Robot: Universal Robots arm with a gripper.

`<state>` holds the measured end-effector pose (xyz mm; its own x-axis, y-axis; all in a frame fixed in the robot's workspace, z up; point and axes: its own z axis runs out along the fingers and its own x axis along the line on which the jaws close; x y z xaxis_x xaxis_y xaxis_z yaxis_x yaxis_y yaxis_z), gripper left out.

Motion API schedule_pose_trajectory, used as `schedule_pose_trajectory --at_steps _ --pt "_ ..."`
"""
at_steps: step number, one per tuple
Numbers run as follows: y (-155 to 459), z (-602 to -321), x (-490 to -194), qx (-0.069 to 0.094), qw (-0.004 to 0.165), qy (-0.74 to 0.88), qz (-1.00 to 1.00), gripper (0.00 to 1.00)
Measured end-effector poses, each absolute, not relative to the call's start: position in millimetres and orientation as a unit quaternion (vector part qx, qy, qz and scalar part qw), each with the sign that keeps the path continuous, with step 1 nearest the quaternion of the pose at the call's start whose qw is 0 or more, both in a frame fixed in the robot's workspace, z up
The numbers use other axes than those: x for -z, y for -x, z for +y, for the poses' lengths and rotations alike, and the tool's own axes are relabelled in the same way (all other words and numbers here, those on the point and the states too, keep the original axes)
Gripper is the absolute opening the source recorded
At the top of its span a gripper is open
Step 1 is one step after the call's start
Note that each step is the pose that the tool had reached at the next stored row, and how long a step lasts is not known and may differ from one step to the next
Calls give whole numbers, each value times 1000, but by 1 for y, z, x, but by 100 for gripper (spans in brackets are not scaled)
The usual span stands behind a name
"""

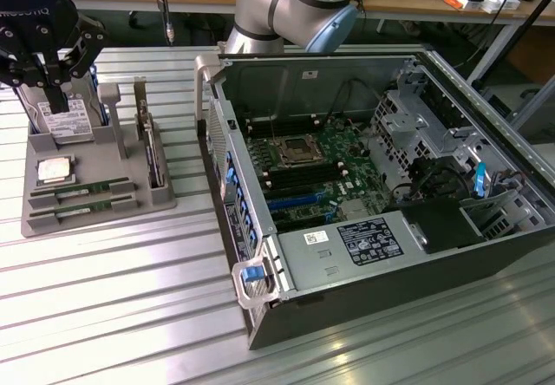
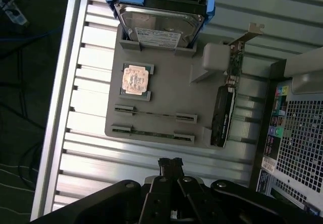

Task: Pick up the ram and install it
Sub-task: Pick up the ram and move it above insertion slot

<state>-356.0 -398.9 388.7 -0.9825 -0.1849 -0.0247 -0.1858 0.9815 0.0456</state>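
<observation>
Tool (image 2: 170,162) being held shut and empty near grey tray (image 2: 166,95), ram (image 2: 154,114) being carried in tray slots beside processor chip (image 2: 135,79), open computer case (image 1: 364,303) being borne on tabletop (image 1: 113,298).

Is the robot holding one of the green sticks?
No, both ram sticks lie in their slots on the grey tray, and the shut end effector grips nothing.

Exterior view's left: ram (image 1: 78,192) lies low in tray (image 1: 87,221), open above; drive (image 1: 68,128) behind & card (image 1: 154,155) beside stand tall. Right: case (image 1: 364,303) open-topped w/ walls round.
</observation>
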Motion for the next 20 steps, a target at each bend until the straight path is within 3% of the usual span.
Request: schedule_pose_trajectory --at_steps 20 --pt "356 -399 -389 -24 9 139 990 10"
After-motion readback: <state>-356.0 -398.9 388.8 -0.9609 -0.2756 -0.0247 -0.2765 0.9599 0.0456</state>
